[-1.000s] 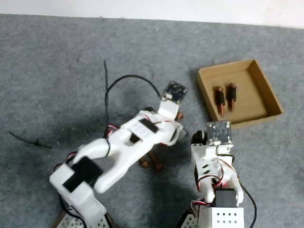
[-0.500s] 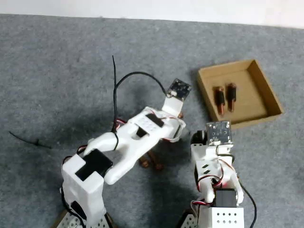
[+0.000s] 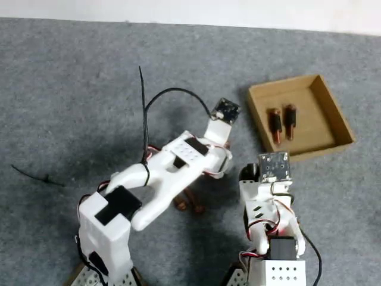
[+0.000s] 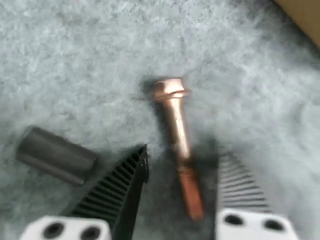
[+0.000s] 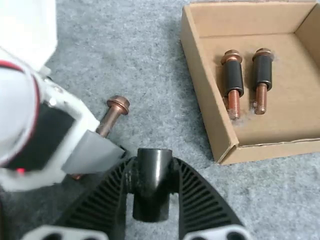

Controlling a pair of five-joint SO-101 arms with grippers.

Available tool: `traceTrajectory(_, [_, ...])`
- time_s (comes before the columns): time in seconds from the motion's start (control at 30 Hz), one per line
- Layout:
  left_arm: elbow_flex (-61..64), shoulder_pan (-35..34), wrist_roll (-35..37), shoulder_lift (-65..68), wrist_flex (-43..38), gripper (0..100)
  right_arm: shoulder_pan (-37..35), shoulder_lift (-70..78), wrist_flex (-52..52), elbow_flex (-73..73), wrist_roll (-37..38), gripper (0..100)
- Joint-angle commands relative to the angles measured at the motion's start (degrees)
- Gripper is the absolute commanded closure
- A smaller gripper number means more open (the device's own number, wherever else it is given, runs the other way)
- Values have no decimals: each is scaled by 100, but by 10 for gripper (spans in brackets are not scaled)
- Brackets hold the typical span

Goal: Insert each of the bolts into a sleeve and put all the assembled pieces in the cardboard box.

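Observation:
A copper bolt (image 4: 176, 135) lies flat on the grey carpet. My left gripper (image 4: 183, 153) is open, one finger on each side of the bolt's threaded end. A loose black sleeve (image 4: 55, 155) lies just beside it. My right gripper (image 5: 152, 164) is shut on another black sleeve (image 5: 151, 195), held close to the carpet near the same bolt (image 5: 112, 114) and the left gripper's body (image 5: 82, 150). The cardboard box (image 3: 330, 110) stands to the right, holding two assembled pieces (image 5: 233, 80), (image 5: 261, 77) side by side.
Under the left arm (image 3: 178, 164), more copper bolts (image 3: 189, 205) lie on the carpet. A black cable tie (image 3: 37, 176) rests far left. The box's near wall (image 5: 207, 105) rises close to the right gripper. A pale wall strip borders the far edge.
The left arm has swung and stretched slightly farther out toward the box, its wrist camera shifting up and right. The right arm has kept still with its sleeve.

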Motion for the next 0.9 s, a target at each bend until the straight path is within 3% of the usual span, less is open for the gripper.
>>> traceTrajectory(0.0, [-127, -119, 35, 13, 105, 945, 57, -145, -92, 681, 53, 995])
traceTrajectory(0.1, [-127, -119, 26, 13, 97, 996, 57, -145, -92, 681, 53, 995])
traceTrajectory(0.3, [-101, -119, 18, -40, 88, 994, 57, -145, -92, 681, 53, 995])
traceTrajectory(0.47, [84, -119, -519, -207, 62, 995, 57, -145, -92, 681, 53, 995])
traceTrajectory(0.57, [664, -145, -466, -840, -413, 995, 57, -145, -101, 681, 53, 995])
traceTrajectory(0.87, [3503, -462, -501, -3793, -2954, 995, 22, -145, -699, 673, 62, 995])
